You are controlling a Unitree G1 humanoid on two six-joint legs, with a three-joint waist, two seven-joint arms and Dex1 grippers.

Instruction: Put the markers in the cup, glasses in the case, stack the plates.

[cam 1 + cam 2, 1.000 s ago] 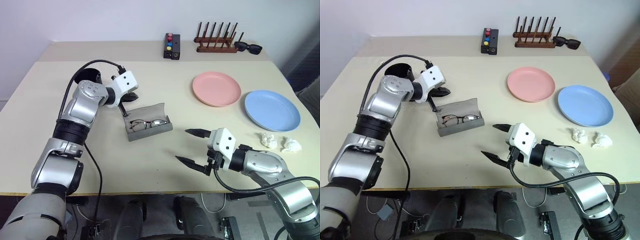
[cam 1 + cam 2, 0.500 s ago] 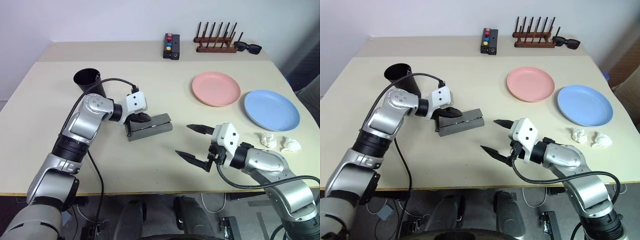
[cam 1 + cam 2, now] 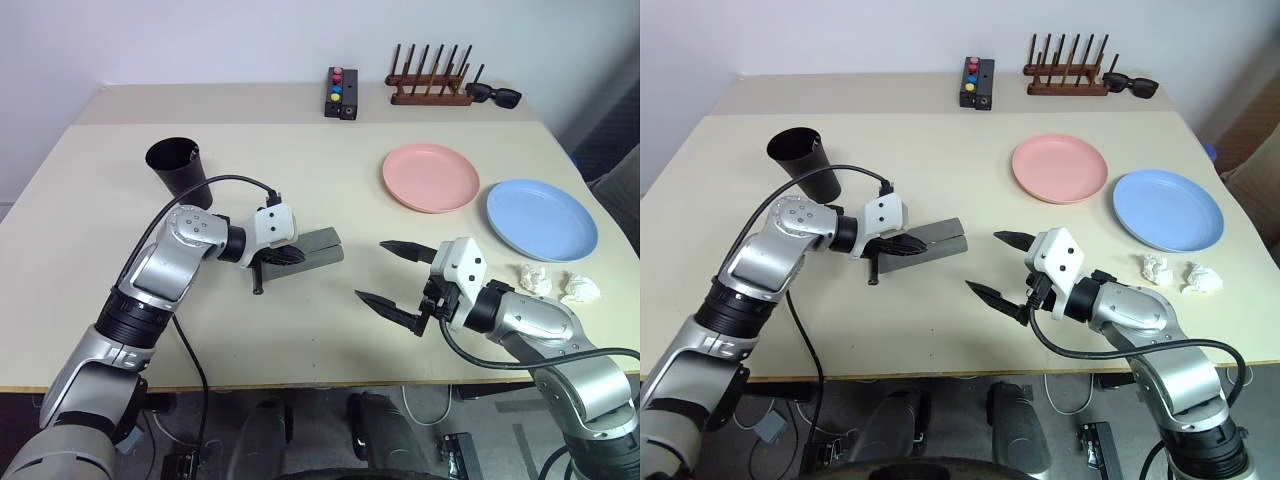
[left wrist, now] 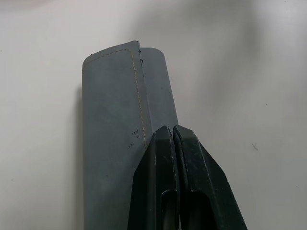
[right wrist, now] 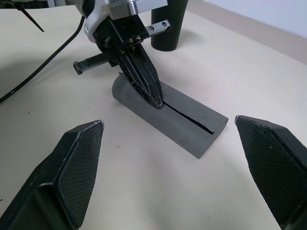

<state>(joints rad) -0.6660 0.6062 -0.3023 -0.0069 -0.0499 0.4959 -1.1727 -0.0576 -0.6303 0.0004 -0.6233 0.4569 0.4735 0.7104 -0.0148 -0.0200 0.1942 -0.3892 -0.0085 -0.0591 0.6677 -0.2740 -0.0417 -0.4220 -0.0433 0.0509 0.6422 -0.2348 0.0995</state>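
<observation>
Grey case (image 3: 305, 250) lies closed on the table (image 3: 90, 200), flap folded over. My left gripper (image 3: 292, 256) has its fingers pressed together, tips resting on top of the flap near the seam; I judge this a downward push to seat the flap, not a grasp. I cannot see the glasses, presumably inside.

My right gripper (image 3: 394, 276) hovers well above the table beside the case's far end, near but not touching, fingers spread wide and holding nothing. I read it as standing by.

Black cup (image 3: 180, 171) stands upright behind the left arm. Pink plate (image 3: 432, 177) and blue plate (image 3: 542, 219) sit side by side, unstacked, well apart from the case.
</observation>
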